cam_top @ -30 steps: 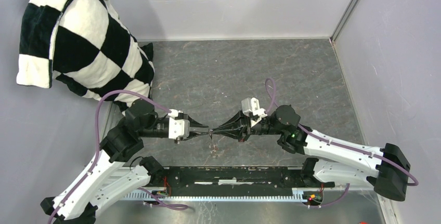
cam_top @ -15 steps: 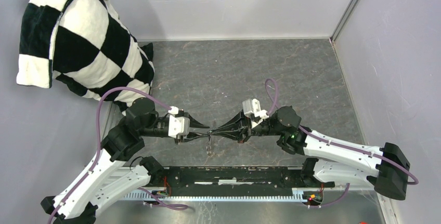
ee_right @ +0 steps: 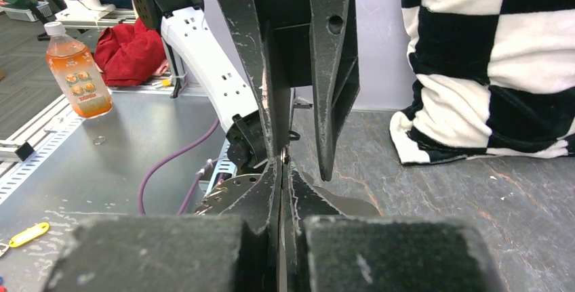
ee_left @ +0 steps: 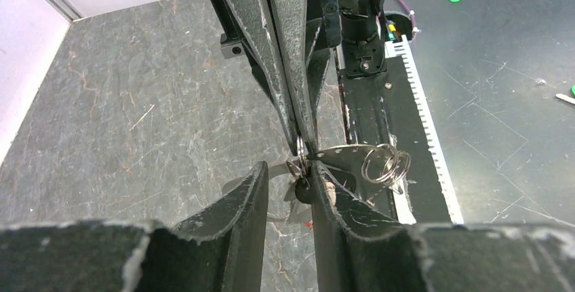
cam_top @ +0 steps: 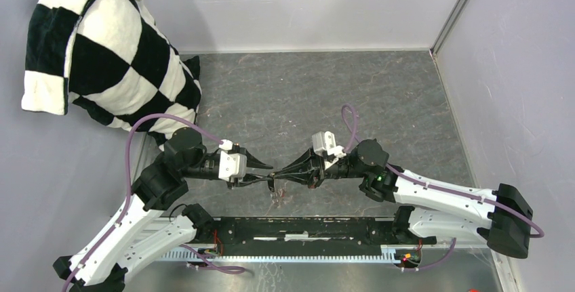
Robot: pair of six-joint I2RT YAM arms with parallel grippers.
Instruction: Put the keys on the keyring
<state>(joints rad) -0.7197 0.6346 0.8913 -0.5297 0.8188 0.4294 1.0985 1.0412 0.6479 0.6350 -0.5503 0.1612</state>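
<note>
My right gripper (cam_top: 275, 175) is shut on the thin silvery keyring (ee_left: 300, 151), held edge-on at its fingertips (ee_left: 298, 122). A black-headed key (ee_left: 302, 190) hangs just below the ring. A flat silver blade with holes (ee_left: 349, 158) sticks out sideways toward the near edge, with coiled rings (ee_left: 385, 164) at its end. A speck of red (ee_left: 308, 224) shows underneath. My left gripper (ee_left: 290, 169) faces the right one tip to tip and stands open. Its right finger (ee_left: 324, 194) lies against the key; the left finger (ee_left: 251, 190) is apart.
A black-and-white checked pillow (cam_top: 108, 55) leans in the far left corner. Grey walls close the back and right sides. The black base rail (cam_top: 305, 227) runs along the near edge. Beyond the table stand a bottle (ee_right: 78, 68) and a red cloth (ee_right: 132, 51).
The right gripper has shifted slightly toward the near edge, still tip to tip with the left one. The left jaws have parted a little. The hanging key has swung slightly.
</note>
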